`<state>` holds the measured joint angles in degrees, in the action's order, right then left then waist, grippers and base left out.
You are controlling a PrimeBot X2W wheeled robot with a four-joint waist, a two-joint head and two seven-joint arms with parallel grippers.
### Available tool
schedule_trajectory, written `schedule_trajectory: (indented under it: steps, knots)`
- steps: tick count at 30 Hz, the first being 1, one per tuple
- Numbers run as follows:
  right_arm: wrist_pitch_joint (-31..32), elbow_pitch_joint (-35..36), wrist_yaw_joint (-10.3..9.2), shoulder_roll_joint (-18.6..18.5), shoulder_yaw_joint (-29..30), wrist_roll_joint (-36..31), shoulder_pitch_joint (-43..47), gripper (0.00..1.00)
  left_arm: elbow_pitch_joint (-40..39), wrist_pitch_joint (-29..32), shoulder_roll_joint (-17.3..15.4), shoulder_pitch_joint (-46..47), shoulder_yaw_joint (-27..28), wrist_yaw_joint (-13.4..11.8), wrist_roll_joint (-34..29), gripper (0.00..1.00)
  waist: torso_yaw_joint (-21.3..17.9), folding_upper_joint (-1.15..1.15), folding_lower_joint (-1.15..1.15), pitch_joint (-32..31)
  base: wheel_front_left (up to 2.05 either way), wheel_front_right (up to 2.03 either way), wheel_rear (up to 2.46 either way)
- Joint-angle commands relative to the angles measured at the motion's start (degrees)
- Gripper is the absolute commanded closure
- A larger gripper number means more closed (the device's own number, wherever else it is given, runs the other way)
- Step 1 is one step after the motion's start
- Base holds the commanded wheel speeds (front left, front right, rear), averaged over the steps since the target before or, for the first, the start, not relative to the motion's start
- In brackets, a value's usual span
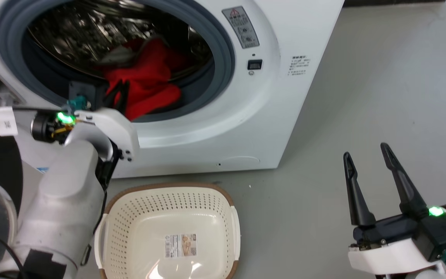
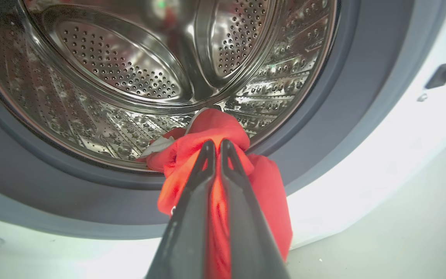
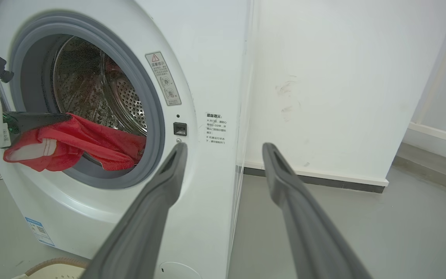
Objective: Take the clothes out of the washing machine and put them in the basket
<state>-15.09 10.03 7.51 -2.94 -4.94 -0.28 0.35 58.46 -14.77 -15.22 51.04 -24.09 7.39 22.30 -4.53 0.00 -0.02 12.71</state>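
While my left gripper [image 2: 216,144] clamps the clothes [image 2: 213,124] draped over the washing machine's [image 1: 254,116] gasket [image 2: 343,116], the basket [image 1: 170,187] sits below. My right gripper [image 1: 365,150] is spread apart.

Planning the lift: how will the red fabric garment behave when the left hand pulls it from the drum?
Probably floppy: the soft red fabric garment sags over the grey rubber gasket beneath the left hand. Likely light, since a narrow two-finger pinch holds it. It may drag on that gasket.
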Motion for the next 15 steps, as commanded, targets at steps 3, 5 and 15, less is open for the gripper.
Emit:
schedule_trajectory:
  steps: [3, 5, 15]
  knots:
    - [-0.1, -0.3, -0.04, 0.1, -0.3, -0.5, 1.9, 0.00, -3.0, -0.4, 0.1, -4.4, -0.1, -0.2, 0.2, 1.00, 1.1, 0.00, 0.02, -3.4, 0.00, 0.00, 0.00]
    - [-0.1, -0.5, -0.04, 0.1, -0.2, -0.5, 2.8, 0.00, -5.2, -0.5, 0.3, -7.3, -0.4, -0.5, -0.2, 1.00, 1.5, 0.00, 0.02, -4.7, 0.00, 0.00, 0.00]
    - [-0.1, -1.2, -0.04, 0.1, -0.5, -0.3, 6.1, 0.00, -17.7, -0.5, -0.6, -20.4, -1.6, -2.6, -0.8, 1.00, 2.7, 0.00, 0.02, -9.3, 0.00, 0.00, 0.00]
